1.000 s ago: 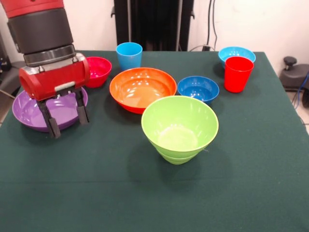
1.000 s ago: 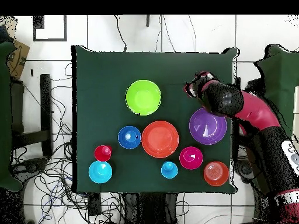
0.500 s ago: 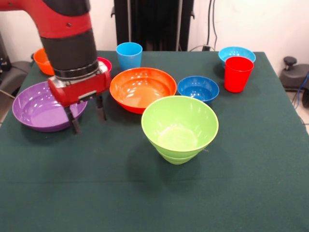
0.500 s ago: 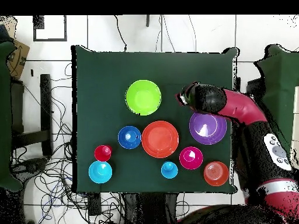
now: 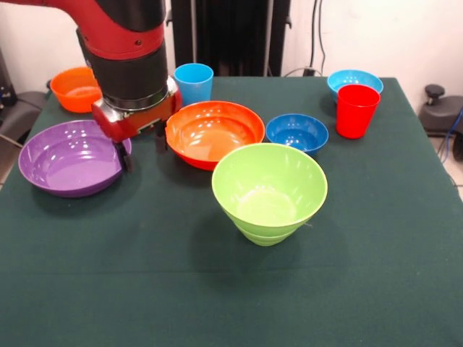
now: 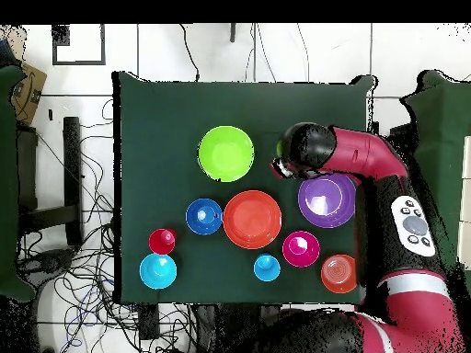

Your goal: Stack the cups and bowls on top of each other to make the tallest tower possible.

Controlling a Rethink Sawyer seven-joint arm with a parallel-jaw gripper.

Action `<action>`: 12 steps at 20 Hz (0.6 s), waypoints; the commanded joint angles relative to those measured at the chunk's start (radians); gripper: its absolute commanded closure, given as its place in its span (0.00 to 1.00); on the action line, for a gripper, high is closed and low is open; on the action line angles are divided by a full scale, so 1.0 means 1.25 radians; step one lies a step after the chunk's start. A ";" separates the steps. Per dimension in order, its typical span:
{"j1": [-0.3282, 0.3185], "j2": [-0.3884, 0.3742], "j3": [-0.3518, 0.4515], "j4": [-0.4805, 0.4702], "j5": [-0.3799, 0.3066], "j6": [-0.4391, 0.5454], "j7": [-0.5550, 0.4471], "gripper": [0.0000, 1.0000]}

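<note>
Green cloth table (image 5: 376,238); no writing legible.

Bright, even light falls from above, leaving small white glints inside the large glossy orange plastic bowl (image 5: 214,133) and the wide purple plastic bowl (image 5: 70,157). The deep lime green plastic bowl (image 5: 269,192) casts a soft, blurred-edged shadow onto the dark green tablecloth (image 5: 231,289) toward the front camera. The front view is sharp except for the blurred gripper fingers; the overhead view renders the cloth flat and nearly shadowless.
</note>
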 commanded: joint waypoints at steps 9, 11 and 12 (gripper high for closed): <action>0.105 0.044 -0.148 -0.065 -0.045 0.021 0.206 0.00; 0.123 0.065 -0.167 -0.072 -0.047 0.009 0.220 0.00; 0.131 0.077 -0.176 -0.076 -0.048 0.004 0.228 0.00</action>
